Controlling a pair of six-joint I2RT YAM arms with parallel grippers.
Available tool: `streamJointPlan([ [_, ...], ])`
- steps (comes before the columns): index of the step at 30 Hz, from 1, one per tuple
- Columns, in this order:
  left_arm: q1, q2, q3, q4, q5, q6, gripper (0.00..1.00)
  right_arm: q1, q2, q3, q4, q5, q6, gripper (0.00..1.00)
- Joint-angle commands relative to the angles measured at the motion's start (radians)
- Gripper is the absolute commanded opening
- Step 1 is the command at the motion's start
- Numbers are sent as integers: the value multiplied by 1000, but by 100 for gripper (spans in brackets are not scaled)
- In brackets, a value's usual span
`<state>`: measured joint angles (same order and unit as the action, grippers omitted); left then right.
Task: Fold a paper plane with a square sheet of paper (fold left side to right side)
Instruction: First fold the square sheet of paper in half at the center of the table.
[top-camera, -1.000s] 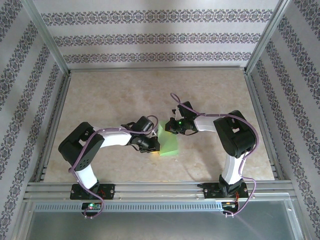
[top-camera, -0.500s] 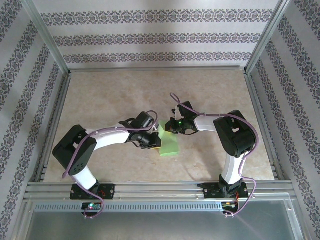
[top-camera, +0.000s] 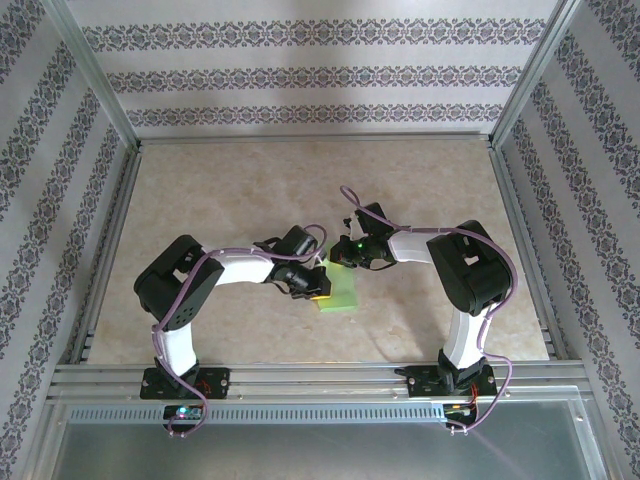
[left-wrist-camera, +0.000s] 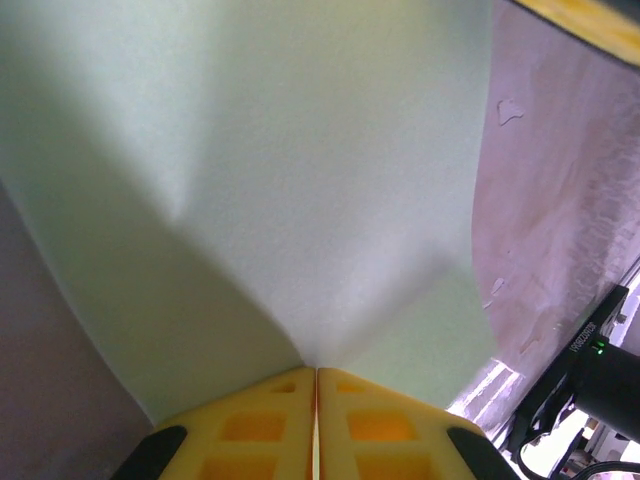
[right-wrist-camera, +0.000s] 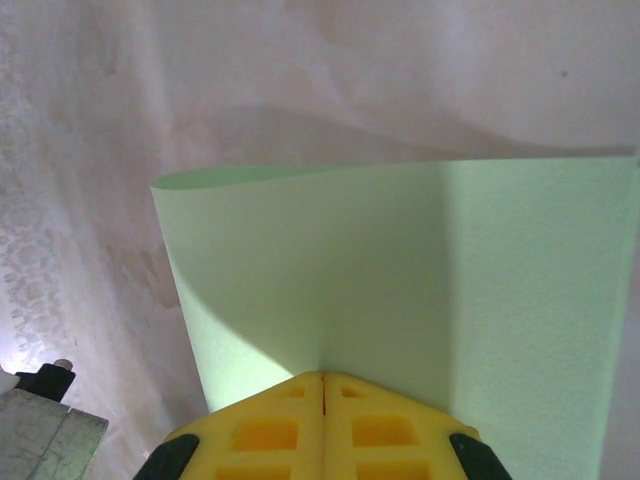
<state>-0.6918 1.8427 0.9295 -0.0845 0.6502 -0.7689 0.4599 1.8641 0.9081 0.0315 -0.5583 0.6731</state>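
Left-to-right fold barely begun

The left gripper is pressed down near the left edge of the square sheet of paper, which lies bowed on the surface. The right gripper is pressed down near its far edge. Creasing and every later fold seem left to do.

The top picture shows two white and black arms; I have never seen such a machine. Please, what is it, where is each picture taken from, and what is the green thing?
These are two robot arms, bolted at the near edge of a table. The top picture looks down from above and behind them. The other two come from a small camera on each wrist. The green thing is a sheet of paper. The left gripper and the right gripper, both yellow, are shut, each pressing on it from above.
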Motion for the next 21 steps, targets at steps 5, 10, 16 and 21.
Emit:
streamJointPlan([
  [5, -11, -27, -64, -25, 17, -4, 10, -7, 49, -9, -109, 86, -36, 0],
  [10, -24, -73, -103, -59, 16, -2, 10, -9, 46, -8, -113, 87, -40, 0],
  [16, -47, -115, -159, -65, 25, -31, 10, -9, 43, -6, -118, 89, -44, 0],
  [21, -51, -149, -170, -86, 16, -31, 10, -7, 42, -9, -116, 89, -46, 0],
])
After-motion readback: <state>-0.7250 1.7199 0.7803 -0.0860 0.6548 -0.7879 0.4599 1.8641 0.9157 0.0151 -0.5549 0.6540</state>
